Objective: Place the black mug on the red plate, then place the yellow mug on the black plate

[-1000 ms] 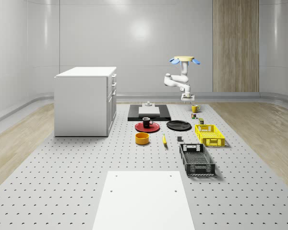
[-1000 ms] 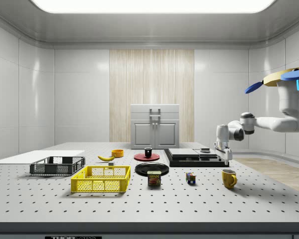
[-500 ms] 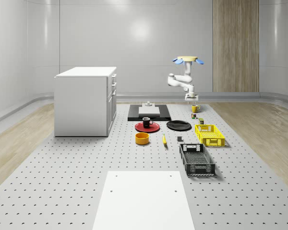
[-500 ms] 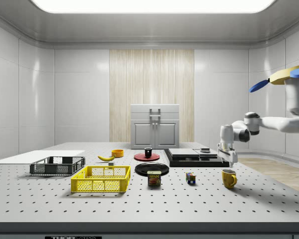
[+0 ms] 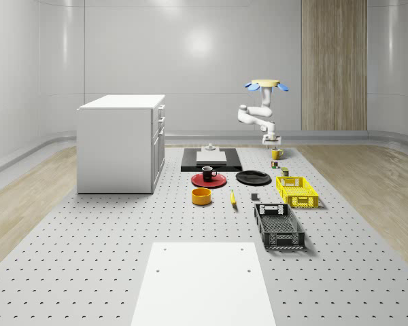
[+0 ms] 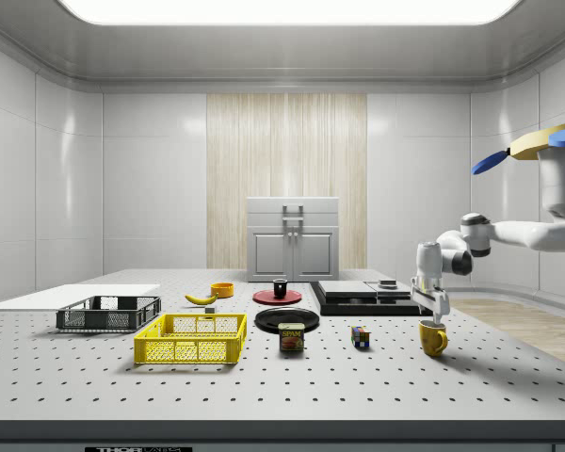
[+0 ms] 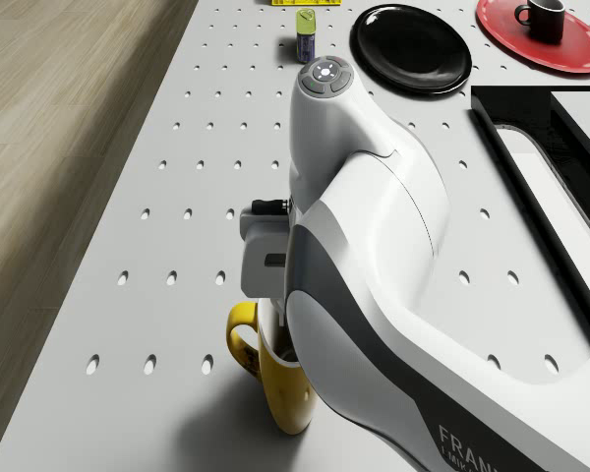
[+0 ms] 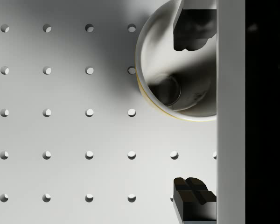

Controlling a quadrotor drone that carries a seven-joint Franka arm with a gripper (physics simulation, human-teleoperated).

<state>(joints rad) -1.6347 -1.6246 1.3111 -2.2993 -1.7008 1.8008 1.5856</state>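
Scanning the side view from its left, I see a white sheet (image 6: 71, 296) on the bench (image 6: 282, 386), then a black crate (image 6: 108, 314), a yellow crate (image 6: 190, 339), a banana (image 6: 201, 298) and an orange bowl (image 6: 223, 289) farther back. Near the middle stands the black mug (image 6: 280, 288) upright on the red plate (image 6: 277, 298), with the black plate (image 6: 287, 319) just in front of it, bare, and a tin (image 6: 291, 337) nearer the camera. A white cabinet (image 6: 293, 239) stands behind them. Right of the plates lie a black tray (image 6: 367, 299) and a small coloured cube (image 6: 360, 336).

Farther right stands the yellow mug (image 6: 433, 338), upright on the bench, well apart from the black plate. My end effector (image 6: 435, 318) hangs at its rim, pointing straight down. In the wrist view my fingers (image 8: 192, 28) are spread wide: one reaches into the mug's mouth (image 8: 177, 65), the other sits outside the wall over the bare bench, so the rim lies between them, not pinched. In the drone view the mug (image 7: 273, 366) shows under my arm's wrist, its handle turned toward the bench edge.

At the side view's right edge my drone body (image 6: 556, 165) hovers in the air beside the bench, arm stretched toward the mug.
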